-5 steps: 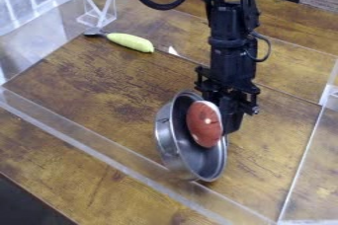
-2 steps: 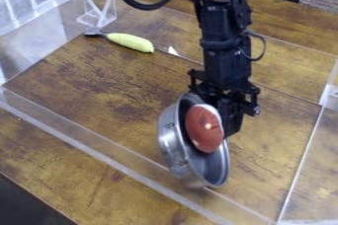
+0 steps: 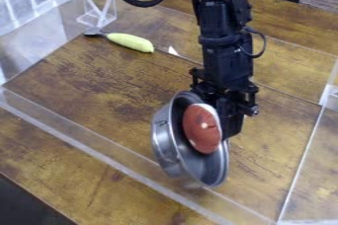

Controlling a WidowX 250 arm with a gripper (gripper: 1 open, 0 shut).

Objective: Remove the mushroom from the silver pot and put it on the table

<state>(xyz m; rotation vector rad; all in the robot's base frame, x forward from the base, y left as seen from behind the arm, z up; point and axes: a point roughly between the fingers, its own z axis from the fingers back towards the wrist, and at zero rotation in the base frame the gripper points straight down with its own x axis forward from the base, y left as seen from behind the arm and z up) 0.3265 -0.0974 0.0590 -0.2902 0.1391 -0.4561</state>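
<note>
Gripping the mushroom, your end effector has its fingers clamped on the reddish-brown cap. The mushroom sits inside the silver pot, which is tipped steeply so its mouth faces the camera, its lower rim near the tabletop. A yellow-green banana-like object lies well apart, toward the back left.

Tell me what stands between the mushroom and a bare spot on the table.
Only the pot itself. It is tipped up on edge, and the mushroom sits in its mouth with the gripper shut on it. The table to the left is bare up to the yellow banana-like toy.
</note>
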